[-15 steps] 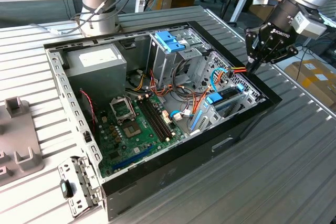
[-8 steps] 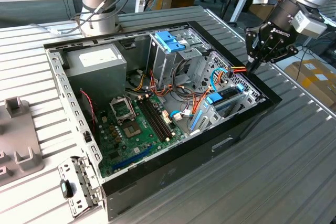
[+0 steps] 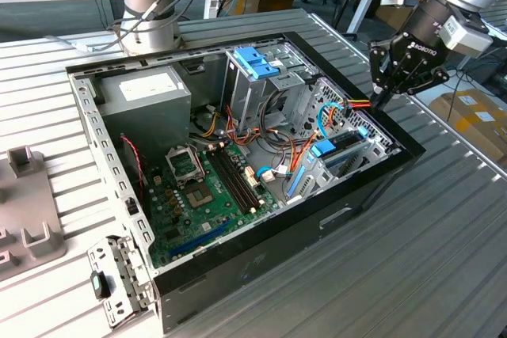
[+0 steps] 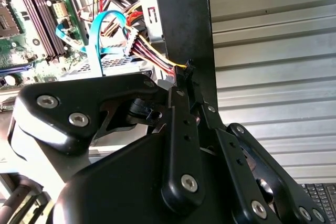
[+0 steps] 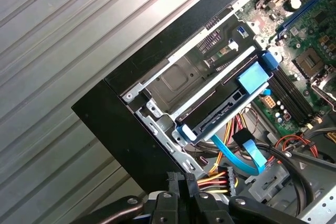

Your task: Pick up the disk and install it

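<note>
While the tool (image 3: 379, 99) hangs just above the case's far corner on the exterior view's right, its fingers (image 4: 181, 124) look pressed together with power wires between them. In both wrist views the tips meet right over the black case wall (image 4: 181, 24), on the bundle of red and yellow power wires (image 5: 215, 179).

Just past the tips, there's the disk (image 5: 220, 106): a flat dark drive in bright blue rails, lying tilted in its bay (image 5: 178, 80) at the case's front corner, its blue tab end (image 5: 253, 78) pointing toward the motherboard (image 5: 299, 51). It looks set in the bay but not flat, so my read is that it isn't fully home.

Doing this well, I'd say, means pushing square on the blue rail or tab rather than the drive's face, keeping the closed tips clear of the light-blue data cable (image 5: 239, 156), and pressing evenly so the rails don't jam.

Further off, the tall drive cage with its blue handle (image 3: 255, 62) stands mid-case, the power supply (image 3: 146, 93) beyond it, all on the ribbed metal surface (image 3: 444, 235).
</note>
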{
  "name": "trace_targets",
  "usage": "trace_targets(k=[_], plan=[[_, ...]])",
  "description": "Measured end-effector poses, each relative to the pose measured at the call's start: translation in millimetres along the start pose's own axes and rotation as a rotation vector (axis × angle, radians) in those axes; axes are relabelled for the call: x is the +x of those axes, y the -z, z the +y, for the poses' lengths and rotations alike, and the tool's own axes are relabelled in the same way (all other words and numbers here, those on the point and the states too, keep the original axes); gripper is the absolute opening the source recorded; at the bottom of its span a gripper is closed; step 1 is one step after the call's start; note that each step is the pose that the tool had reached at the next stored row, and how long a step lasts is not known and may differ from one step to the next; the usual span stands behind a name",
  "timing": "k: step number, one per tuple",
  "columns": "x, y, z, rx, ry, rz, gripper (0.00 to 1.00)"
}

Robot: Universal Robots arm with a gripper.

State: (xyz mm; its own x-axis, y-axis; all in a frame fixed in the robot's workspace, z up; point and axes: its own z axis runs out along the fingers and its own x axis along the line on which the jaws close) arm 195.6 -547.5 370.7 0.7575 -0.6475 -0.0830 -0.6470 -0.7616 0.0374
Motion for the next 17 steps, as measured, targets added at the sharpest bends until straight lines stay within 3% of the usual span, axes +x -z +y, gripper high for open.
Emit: trace_targets(k=[7,17], plan=[[-0.5,0.0,0.5,0.0028,0.000,-0.0024,0.17],[-5.0,-0.7,6.6,0.0048,0.000,-0.0040,0.17]])
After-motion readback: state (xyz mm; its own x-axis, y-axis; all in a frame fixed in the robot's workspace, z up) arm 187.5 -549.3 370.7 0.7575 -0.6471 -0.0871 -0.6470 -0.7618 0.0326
